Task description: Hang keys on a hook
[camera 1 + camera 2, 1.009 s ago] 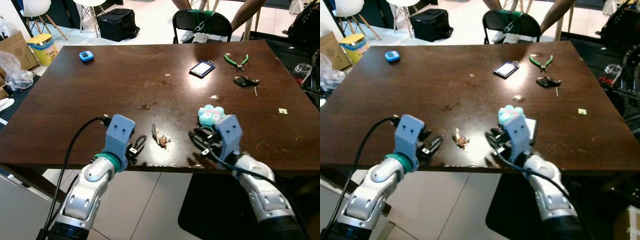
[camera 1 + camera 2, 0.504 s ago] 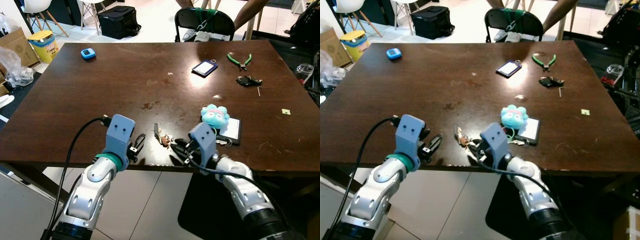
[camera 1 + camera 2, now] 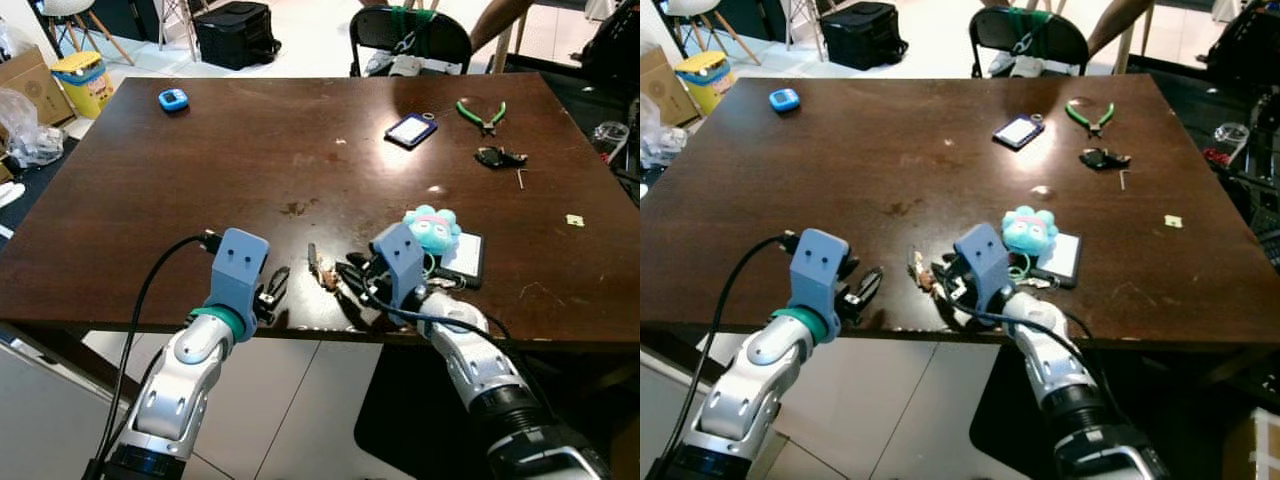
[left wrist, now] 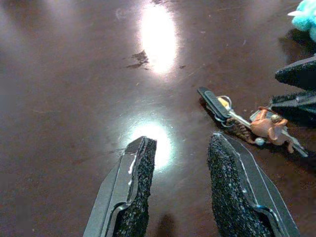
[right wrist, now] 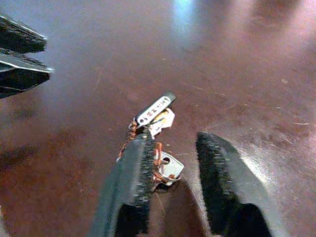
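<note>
Left gripper (image 3: 271,292) at near table (image 3: 150,200) edge, fingers parted, idle. Right gripper (image 5: 173,163) just beside it, fingers spread around the keys (image 3: 322,270), one finger over the bunch, not yet clamped. Keys flat on table near front edge. Beyond: teal plush (image 3: 432,228), pliers (image 3: 480,114). No hook visible; grasp, carry and hanging remain.

The right pincer (image 3: 352,281) has swung leftward from beside the teal plush (image 3: 432,229) to the keys (image 3: 322,272), fingers apart.
</note>
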Controlling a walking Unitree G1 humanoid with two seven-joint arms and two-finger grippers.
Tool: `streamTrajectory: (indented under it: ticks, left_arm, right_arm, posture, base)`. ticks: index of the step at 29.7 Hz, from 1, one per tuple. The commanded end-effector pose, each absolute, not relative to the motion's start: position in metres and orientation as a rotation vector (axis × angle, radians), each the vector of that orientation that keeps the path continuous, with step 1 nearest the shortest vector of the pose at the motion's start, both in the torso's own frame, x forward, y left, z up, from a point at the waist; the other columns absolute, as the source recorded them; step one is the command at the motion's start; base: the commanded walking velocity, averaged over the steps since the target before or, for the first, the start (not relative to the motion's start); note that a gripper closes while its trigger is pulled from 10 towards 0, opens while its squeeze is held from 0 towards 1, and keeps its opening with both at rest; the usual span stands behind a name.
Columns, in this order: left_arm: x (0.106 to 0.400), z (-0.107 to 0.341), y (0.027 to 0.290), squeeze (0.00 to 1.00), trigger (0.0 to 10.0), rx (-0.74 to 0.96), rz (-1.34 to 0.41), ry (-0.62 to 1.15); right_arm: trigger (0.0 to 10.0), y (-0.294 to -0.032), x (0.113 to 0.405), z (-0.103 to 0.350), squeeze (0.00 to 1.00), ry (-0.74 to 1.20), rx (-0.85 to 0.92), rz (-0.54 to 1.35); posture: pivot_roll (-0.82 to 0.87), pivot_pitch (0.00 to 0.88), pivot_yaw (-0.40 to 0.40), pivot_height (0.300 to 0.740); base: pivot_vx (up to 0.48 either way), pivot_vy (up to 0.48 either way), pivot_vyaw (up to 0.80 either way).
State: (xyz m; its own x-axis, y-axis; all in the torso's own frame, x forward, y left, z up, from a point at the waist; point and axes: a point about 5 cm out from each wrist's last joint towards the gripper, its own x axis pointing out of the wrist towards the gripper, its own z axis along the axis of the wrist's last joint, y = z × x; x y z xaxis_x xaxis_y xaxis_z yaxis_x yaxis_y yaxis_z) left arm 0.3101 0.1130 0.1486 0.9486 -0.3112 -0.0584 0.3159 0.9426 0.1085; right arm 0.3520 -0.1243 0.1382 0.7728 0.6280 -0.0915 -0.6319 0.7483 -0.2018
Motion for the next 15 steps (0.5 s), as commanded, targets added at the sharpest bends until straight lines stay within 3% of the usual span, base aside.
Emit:
streamTrajectory:
  ticks: [1, 5, 6, 15]
  left_arm:
    - [0.308, 0.144, 0.118, 0.0, 10.0, 0.131, -0.299, 0.064]
    - [0.308, 0.144, 0.118, 0.0, 10.0, 0.131, -0.296, 0.065]
    - [0.307, 0.144, 0.118, 0.0, 10.0, 0.131, -0.294, 0.065]
    - [0.306, 0.144, 0.12, 0.0, 10.0, 0.129, -0.286, 0.067]
  right_arm:
    - [10.0, -0.121, 0.353, 0.134, 1.0, 0.029, -0.208, 0.689]
    - [10.0, -0.12, 0.354, 0.133, 1.0, 0.03, -0.208, 0.693]
    - [10.0, -0.117, 0.355, 0.133, 0.0, 0.034, -0.21, 0.704]
    - [10.0, -0.111, 0.348, 0.122, 0.0, 0.069, -0.253, 0.799]
  posture:
    - [-0.07, 0.16, 0.135, 0.74]
    - [-0.07, 0.162, 0.135, 0.74]
    - [-0.06, 0.167, 0.135, 0.74]
    - [-0.06, 0.174, 0.131, 0.74]
  base:
    - [0.0, 0.0, 0.0]
    - [0.0, 0.0, 0.0]
    - [0.0, 0.0, 0.0]
    - [0.0, 0.0, 0.0]
